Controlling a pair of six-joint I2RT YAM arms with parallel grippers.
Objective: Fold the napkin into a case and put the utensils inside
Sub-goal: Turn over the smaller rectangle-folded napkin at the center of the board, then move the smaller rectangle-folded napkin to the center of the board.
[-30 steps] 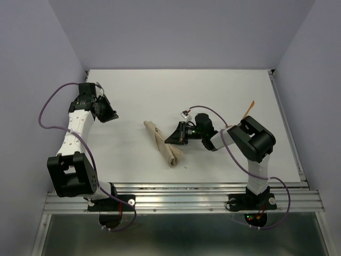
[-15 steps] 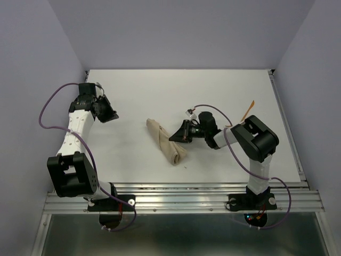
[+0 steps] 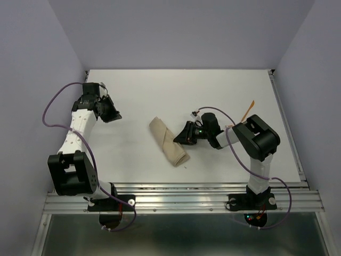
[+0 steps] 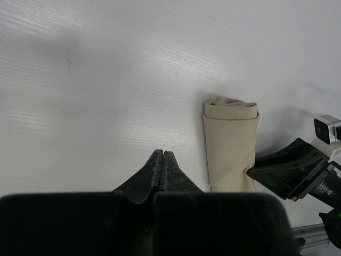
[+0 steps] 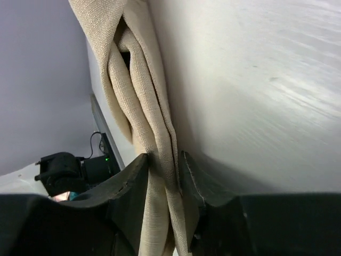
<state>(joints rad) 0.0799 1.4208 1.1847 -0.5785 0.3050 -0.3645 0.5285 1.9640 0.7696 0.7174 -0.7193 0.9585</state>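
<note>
The tan napkin (image 3: 167, 141) lies folded into a narrow, layered case in the middle of the table, running diagonally. In the left wrist view the napkin (image 4: 230, 144) shows a rolled end. My right gripper (image 3: 179, 139) is at its right edge. The right wrist view shows the cloth layers (image 5: 139, 90) hanging loosely between the parted fingers of that gripper (image 5: 164, 158). My left gripper (image 3: 117, 115) hovers well to the left, and it (image 4: 161, 155) is shut on nothing. Two thin orange utensils lie at the far right, behind the right arm.
The white table (image 3: 138, 90) is walled by pale purple panels. A metal rail (image 3: 181, 200) runs along the near edge. Purple cables loop from both arms. The right gripper's black body (image 4: 287, 170) shows beside the napkin in the left wrist view.
My right gripper has shifted right, dragging the napkin a little that way, and its fingers have parted around the cloth. The left gripper has crept slightly right.
</note>
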